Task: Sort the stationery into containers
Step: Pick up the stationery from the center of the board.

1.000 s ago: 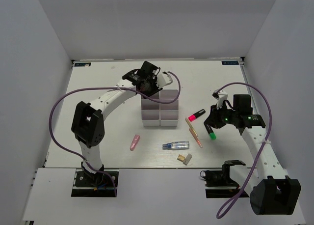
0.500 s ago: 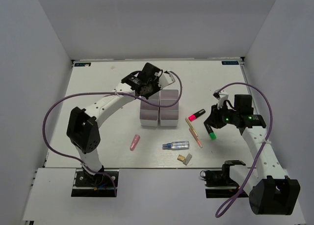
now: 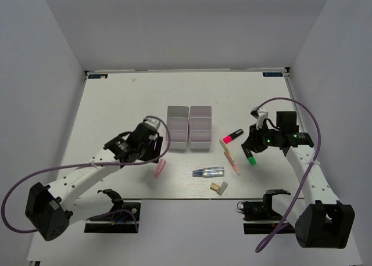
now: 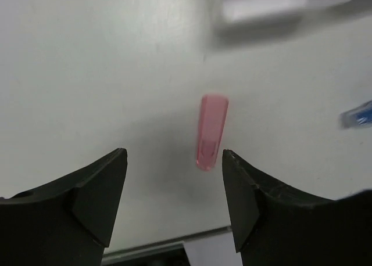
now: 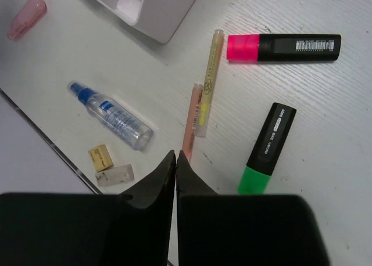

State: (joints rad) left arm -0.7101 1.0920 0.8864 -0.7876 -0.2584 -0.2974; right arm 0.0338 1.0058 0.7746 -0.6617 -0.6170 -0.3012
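Note:
A pink capsule (image 3: 160, 168) lies on the table left of the other items. My left gripper (image 3: 153, 155) is open just above and behind it. In the left wrist view the capsule (image 4: 211, 130) lies ahead of the gripper (image 4: 174, 155), nearer the right finger. My right gripper (image 3: 251, 143) is shut and empty, over the markers. Below it lie a green-capped marker (image 5: 266, 150), a pink-capped marker (image 5: 283, 46), an orange pen (image 5: 190, 126), a clear bluish tube (image 5: 113, 116) and a tan eraser (image 5: 100, 157). Two white trays (image 3: 178, 126) (image 3: 200, 126) stand side by side mid-table. No green capsule shows.
A yellowish pen (image 5: 208, 83) lies against the orange pen. A whitish block (image 5: 116, 175) sits beside the tan eraser near the table's front edge. Purple cables trail from both arms. Grey walls close the table on three sides.
My left arm has swung back from over the trays to the near left, and its open gripper is now by the pink capsule. The right arm has not moved.

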